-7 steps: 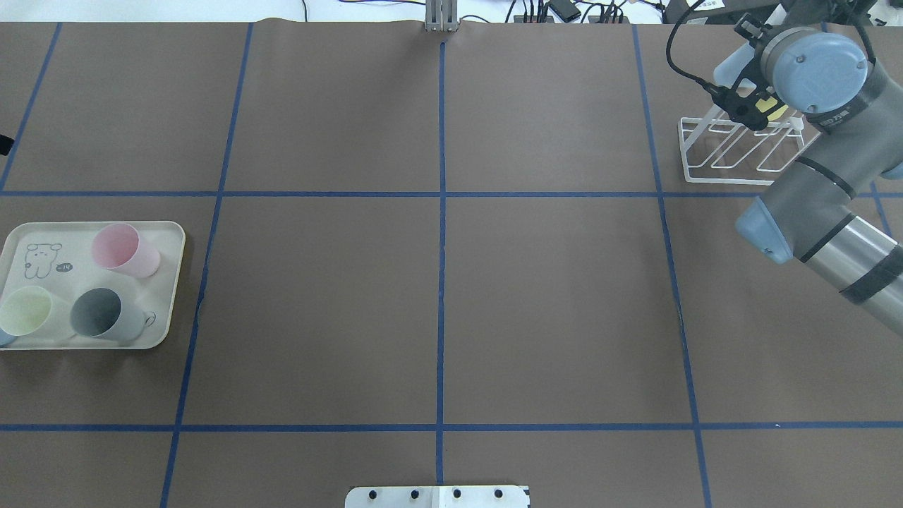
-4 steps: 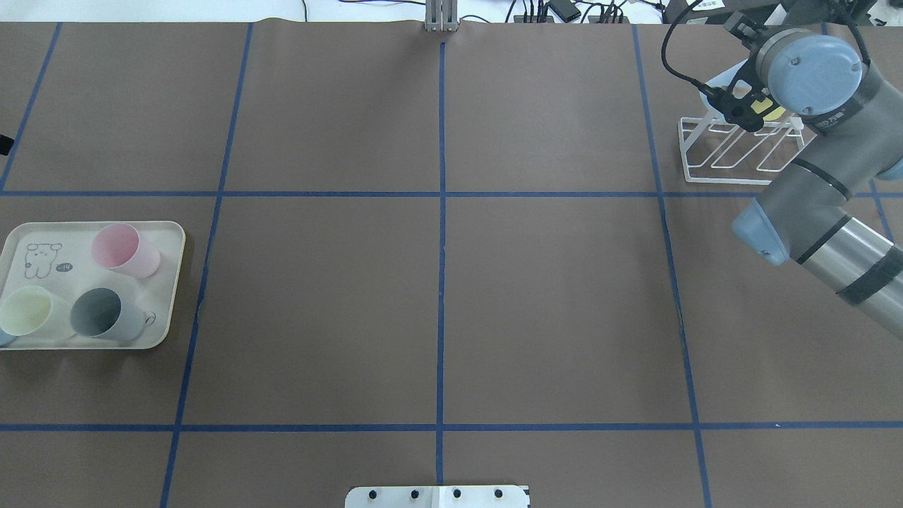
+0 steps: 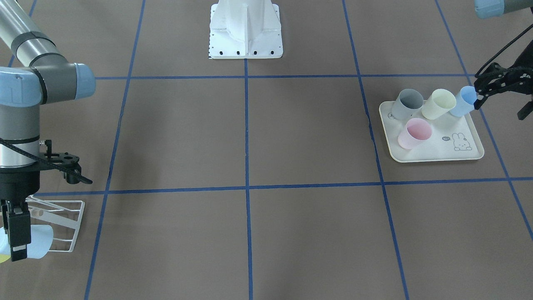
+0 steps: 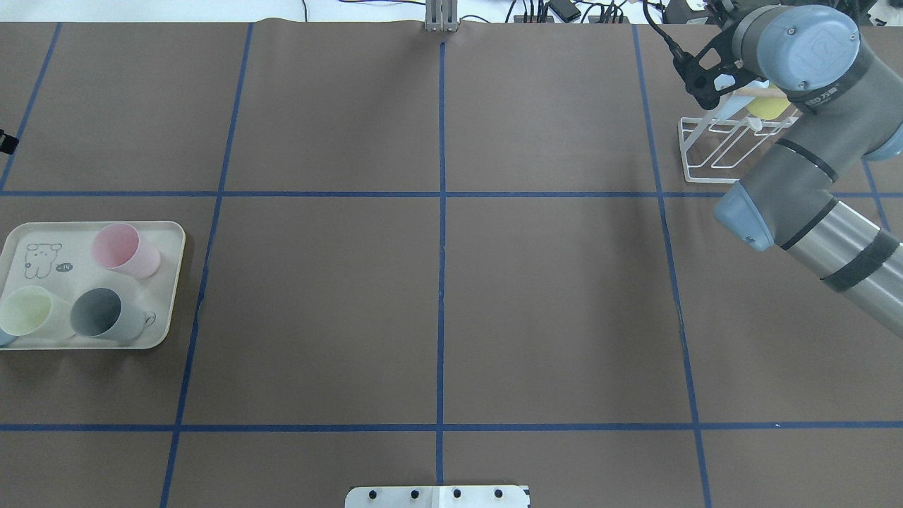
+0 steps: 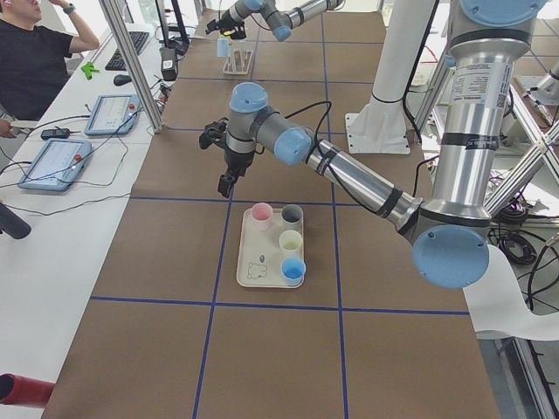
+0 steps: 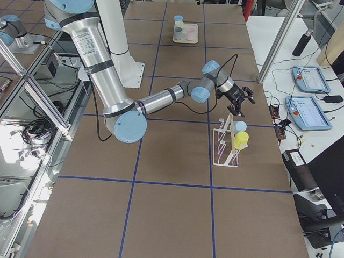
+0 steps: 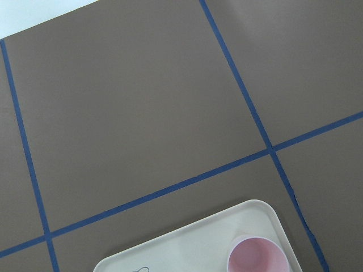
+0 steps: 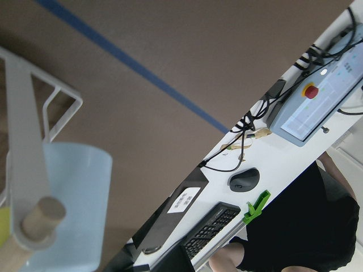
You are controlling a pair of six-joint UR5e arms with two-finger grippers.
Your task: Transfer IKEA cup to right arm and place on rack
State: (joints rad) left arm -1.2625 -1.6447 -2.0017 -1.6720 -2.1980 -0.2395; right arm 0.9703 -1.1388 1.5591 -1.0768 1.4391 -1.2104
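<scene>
The right gripper [image 6: 235, 111] has pulled up and away from the rack [image 4: 719, 152]; its jaws are spread wide. The light blue IKEA cup [image 6: 240, 127] sits on a prong beside a yellow cup [image 6: 241, 141]. The left gripper [image 3: 483, 93] has jaws that are equally wide open.

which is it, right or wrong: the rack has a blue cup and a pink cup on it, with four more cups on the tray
Wrong in one respect: the rack holds a blue cup and a yellow cup, not a pink one. The exterior right view shows it. The rest stands.
</scene>
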